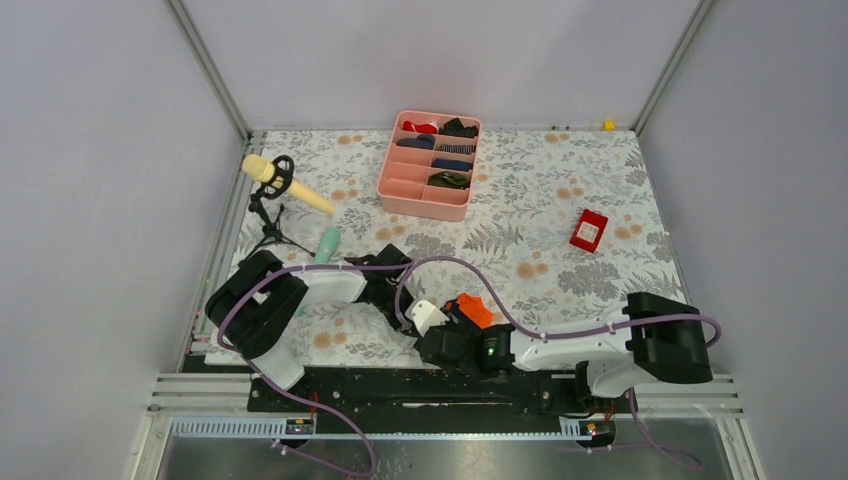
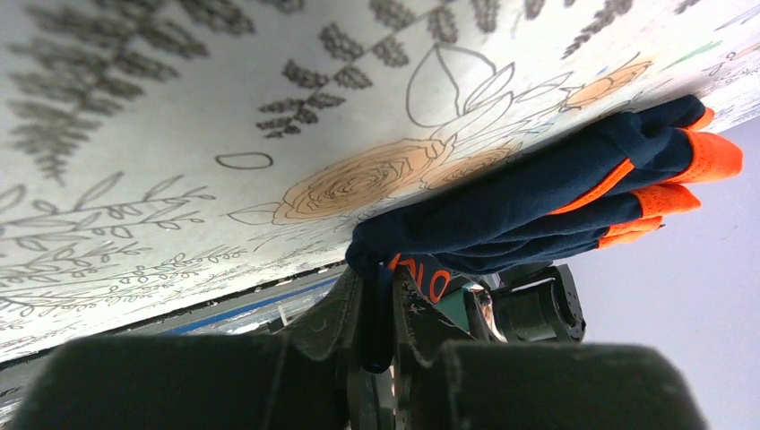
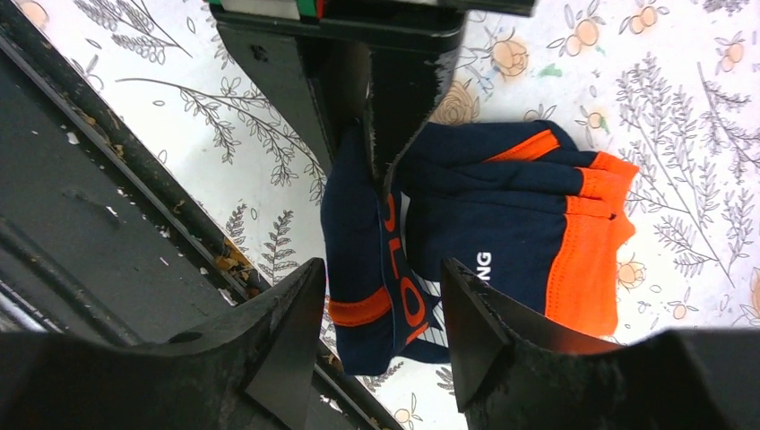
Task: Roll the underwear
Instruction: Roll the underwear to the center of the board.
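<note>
The underwear point(image 3: 484, 224), dark navy with an orange waistband, lies bunched and folded at the near edge of the flowered table. It shows in the top view point(image 1: 474, 309) and in the left wrist view point(image 2: 538, 193). My left gripper point(image 2: 385, 273) is shut on a navy fold at the garment's end. It shows in the right wrist view point(image 3: 381, 116) pinching that fold, and in the top view point(image 1: 408, 312). My right gripper point(image 3: 381, 336) is open, its jaws standing either side of the garment's near corner without touching it. It sits just before the cloth in the top view point(image 1: 447, 335).
A pink tray point(image 1: 420, 205) with several small rolled garments stands at the back centre. A red box point(image 1: 589, 230) lies to the right. A yellow microphone on a small tripod point(image 1: 283, 184) and a teal object point(image 1: 328, 243) stand at the left. The black rail point(image 3: 107, 233) runs along the near edge.
</note>
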### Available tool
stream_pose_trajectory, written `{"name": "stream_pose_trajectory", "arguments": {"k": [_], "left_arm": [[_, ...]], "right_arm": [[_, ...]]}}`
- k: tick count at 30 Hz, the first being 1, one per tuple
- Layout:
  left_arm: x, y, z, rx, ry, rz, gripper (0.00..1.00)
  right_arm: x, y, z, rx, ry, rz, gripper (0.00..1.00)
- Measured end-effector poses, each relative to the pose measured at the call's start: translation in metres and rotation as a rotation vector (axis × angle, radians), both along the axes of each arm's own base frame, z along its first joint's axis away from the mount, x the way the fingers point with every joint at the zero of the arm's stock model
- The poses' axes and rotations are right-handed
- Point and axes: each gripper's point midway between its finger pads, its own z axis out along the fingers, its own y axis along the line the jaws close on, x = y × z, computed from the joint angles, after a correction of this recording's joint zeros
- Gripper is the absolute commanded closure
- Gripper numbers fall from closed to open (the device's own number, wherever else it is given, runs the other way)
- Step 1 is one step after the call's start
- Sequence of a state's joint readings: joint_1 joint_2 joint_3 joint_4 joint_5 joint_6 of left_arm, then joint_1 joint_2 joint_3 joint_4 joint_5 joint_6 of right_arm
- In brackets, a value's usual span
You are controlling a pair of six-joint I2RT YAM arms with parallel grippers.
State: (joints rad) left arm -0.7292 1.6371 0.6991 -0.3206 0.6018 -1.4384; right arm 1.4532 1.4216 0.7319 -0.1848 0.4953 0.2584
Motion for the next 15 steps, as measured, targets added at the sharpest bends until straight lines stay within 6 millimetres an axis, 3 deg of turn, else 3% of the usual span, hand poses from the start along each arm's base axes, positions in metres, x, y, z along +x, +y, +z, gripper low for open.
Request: {"name": "stream_pose_trajectory", "arguments": {"k": [4,7,9,12,15], "left_arm": [[0.0,0.0,0.0,0.001,0.001,0.0,1.0],[0.0,0.0,0.0,0.003,0.003,0.0,1.0],[-0.001,0.0,0.0,0.003,0.004,0.0,1.0],[-0.001,0.001,0.001,0.008,0.009,0.0,1.0],[-0.001,0.001,0.001,0.01,0.012,0.0,1.0]], "right_arm": [[-0.002,0.0,-0.015,-0.052,0.006,0.008,0.46],[-0.003,-0.001,-0.022,-0.076,0.005,0.009,0.65],[-0.003,-0.001,-0.022,-0.076,0.003,0.004,0.72],[-0.003,-0.001,-0.022,-0.071,0.003,-0.002,0.71],[-0.003,0.0,-0.022,-0.068,0.005,-0.004,0.59]]}}
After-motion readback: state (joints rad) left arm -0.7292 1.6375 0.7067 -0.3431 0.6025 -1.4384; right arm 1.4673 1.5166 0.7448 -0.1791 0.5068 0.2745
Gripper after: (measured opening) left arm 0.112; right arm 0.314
